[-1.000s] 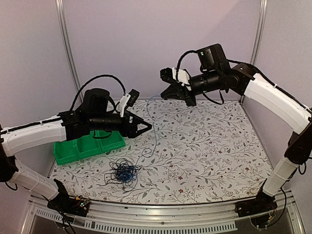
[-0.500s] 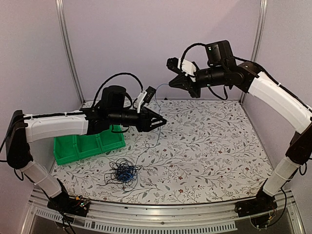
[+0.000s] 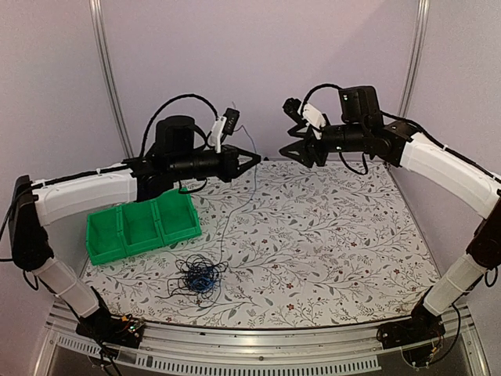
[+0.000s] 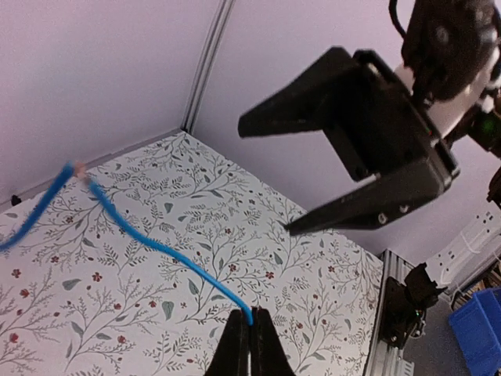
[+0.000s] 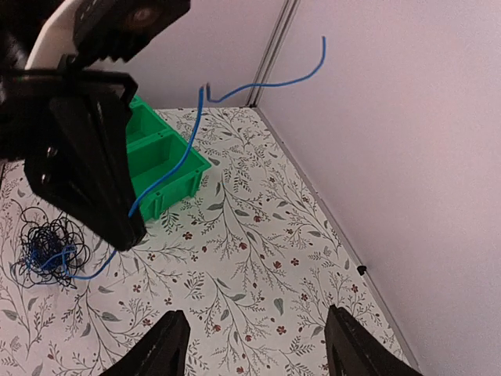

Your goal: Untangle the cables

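One blue cable (image 4: 160, 247) is drawn up out of the small tangle of cables (image 3: 200, 276), which lies on the table (image 3: 337, 235) near its front edge, left of centre. Its lower part is seen to be caught among the black loops there. The strand is pinched between the pressed-together fingers of the left gripper (image 4: 250, 333), high above the table, and its free end is left curling in the air. Just to the right, the right gripper (image 5: 257, 313) is held with fingers spread and nothing between them.

The step in hand is judged to be the pulling-out of the blue cable. A steady pull up and away from the tangle is probably called for next, or a second grip lower on the strand. A green bin (image 3: 141, 227) of three compartments is set at the far left, and nothing is seen in them.
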Motion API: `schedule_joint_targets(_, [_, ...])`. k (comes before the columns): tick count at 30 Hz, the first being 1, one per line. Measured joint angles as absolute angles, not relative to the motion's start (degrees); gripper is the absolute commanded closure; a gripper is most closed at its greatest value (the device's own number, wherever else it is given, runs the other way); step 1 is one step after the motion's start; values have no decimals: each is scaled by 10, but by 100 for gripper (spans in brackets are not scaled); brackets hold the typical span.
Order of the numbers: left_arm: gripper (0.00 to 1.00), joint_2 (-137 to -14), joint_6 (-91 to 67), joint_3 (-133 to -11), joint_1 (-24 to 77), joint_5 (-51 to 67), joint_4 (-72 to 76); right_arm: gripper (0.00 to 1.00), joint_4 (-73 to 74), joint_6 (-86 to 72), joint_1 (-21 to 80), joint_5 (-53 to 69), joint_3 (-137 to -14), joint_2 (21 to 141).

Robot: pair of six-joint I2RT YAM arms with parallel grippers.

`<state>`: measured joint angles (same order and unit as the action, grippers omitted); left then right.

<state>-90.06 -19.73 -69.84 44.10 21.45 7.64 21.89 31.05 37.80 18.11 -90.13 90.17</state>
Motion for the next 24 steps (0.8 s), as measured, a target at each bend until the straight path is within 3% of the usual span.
schedule_joint_targets(9, [100, -836, -263, -730, 412, 103, 84, 28, 154, 190, 390, 289, -837, 922])
schedule_joint_targets(18, [100, -825, -307, -776, 411, -12, 56, 27, -9, 107, 490, 378, -825, 1040])
schedule_joint_targets(24, [100, -836, -311, -912, 411, -40, 3, 53, -110, 21, 525, 395, -825, 1143])
